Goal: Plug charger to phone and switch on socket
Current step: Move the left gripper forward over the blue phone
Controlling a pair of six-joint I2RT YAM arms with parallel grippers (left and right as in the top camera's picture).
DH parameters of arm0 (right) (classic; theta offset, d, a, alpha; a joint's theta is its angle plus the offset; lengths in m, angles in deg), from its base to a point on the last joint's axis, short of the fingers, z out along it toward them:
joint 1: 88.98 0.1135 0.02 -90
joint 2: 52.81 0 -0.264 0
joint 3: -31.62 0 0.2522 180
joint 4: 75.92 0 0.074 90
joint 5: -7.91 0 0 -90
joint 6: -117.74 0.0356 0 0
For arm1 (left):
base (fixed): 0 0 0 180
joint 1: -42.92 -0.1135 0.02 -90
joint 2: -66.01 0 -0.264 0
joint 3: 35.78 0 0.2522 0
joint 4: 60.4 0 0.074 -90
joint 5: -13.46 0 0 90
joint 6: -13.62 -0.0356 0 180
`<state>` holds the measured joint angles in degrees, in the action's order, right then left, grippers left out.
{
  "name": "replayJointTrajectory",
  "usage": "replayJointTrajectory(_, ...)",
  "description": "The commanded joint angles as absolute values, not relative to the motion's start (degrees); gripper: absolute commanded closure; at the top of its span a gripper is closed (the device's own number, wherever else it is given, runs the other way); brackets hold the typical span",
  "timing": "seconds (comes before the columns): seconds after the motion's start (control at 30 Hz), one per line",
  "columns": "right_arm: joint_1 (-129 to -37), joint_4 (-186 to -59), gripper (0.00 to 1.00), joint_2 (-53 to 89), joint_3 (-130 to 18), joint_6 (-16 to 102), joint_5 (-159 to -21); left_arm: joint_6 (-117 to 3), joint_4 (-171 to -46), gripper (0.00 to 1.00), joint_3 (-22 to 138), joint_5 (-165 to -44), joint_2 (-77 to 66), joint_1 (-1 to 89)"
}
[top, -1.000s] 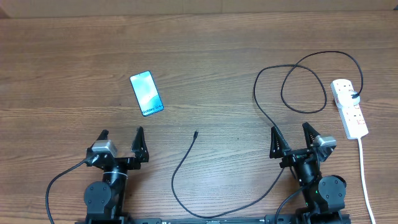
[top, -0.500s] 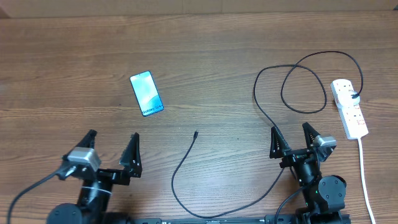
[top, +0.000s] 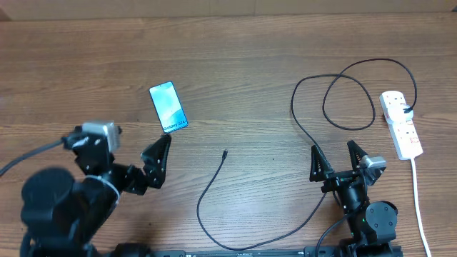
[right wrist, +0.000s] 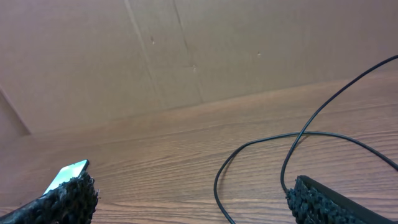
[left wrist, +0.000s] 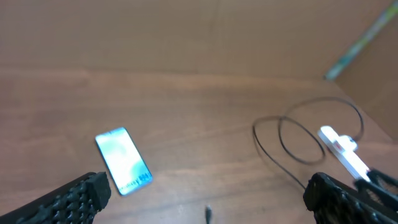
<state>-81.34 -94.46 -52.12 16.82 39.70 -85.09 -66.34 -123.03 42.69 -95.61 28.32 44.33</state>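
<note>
Both grippers are hanging wide open, gripping nothing. Left gripper (left wrist: 205, 186) is hovering just below the phone (top: 168, 107), right gripper (top: 333, 153) is idling beside the charger (top: 291, 106), which is looping over to the socket (top: 400, 125) far right.

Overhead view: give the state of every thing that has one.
phone: face up, screen lit, nothing plugged in.
socket: a white plug in it; switch position too small to tell.
charger: plug end seated, connector tip lying free.
left gripper: open, empty.
right gripper: open, empty.
</note>
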Motion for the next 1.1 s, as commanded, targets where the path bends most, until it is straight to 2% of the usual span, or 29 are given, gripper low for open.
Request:
replayJointTrajectory(0.0,-81.3,-94.3,0.00,-52.6,17.4,39.7,-85.1,-67.7,-125.8,0.00,45.6,-99.5,25.0,44.4)
replayJointTrajectory(0.27,-81.3,-94.3,0.00,-52.6,17.4,39.7,-85.1,-67.6,-131.2,0.00,45.7,-99.5,20.7,44.4)
replayJointTrajectory(0.57,-81.3,-94.3,0.00,-52.6,17.4,39.7,-85.1,-67.4,-131.8,0.00,45.7,-101.7,18.1,44.4)
replayJointTrajectory(0.6,-81.3,-94.3,0.00,-52.6,17.4,39.7,-85.1,-67.4,-131.8,0.07,45.7,-101.7,18.1,44.4)
replayJointTrajectory(0.63,-81.3,-94.3,0.00,-52.6,17.4,39.7,-85.1,-67.4,-131.8,0.29,45.7,-101.7,18.0,44.4)
replayJointTrajectory(0.67,-81.3,-94.3,0.00,-52.6,17.4,39.7,-85.1,-67.4,-131.8,0.66,45.7,-101.7,18.0,44.4)
replayJointTrajectory(0.73,-81.3,-94.3,0.00,-52.6,17.4,39.7,-85.1,-67.4,-131.6,0.96,45.7,-101.7,18.0,44.4)
replayJointTrajectory(1.07,-81.3,-94.3,0.00,-52.6,17.4,39.7,-85.1,-65.4,-134.8,0.96,45.6,-101.6,13.1,44.5)
